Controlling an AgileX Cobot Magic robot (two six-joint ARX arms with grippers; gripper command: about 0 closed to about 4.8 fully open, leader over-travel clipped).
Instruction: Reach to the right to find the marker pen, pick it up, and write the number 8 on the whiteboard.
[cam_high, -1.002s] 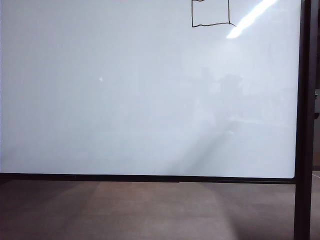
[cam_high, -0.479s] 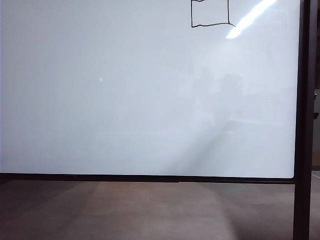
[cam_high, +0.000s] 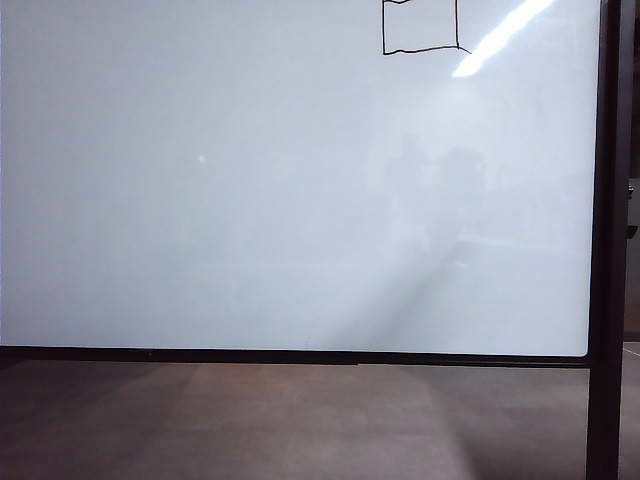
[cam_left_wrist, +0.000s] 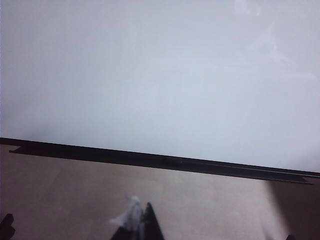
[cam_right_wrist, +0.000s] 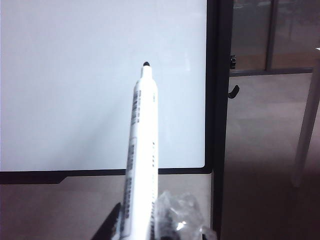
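Right now the right gripper (cam_right_wrist: 150, 232) is clamped on the marker pen (cam_right_wrist: 140, 150). Its 2 fingers sit at the low end of the pen, with a bit of crinkly clear wrap (cam_right_wrist: 177, 215) beside them. The pen's long axis runs straight away from the gripper, with the dark tip out in front, aimed at the whiteboard (cam_right_wrist: 75, 75). The tip is not touching the board. It points at a bare white spot near the board's lower right corner, close to the dark frame (cam_right_wrist: 217, 100).

The number 8 (cam_high: 420, 28) is only partly seen in the exterior view, at the top edge of the board. It looks like a boxy black shape, and its upper part runs out of the picture. That drawing sits much higher on the board than where the pen points, so any more writing means lifting the pen up and pushing it forward.

The right arm is the one that counts here, since it has the pen. The left gripper (cam_left_wrist: 141, 226) shows only as a small dark tip low in its wrist view. It is shut. It holds nothing I can see.
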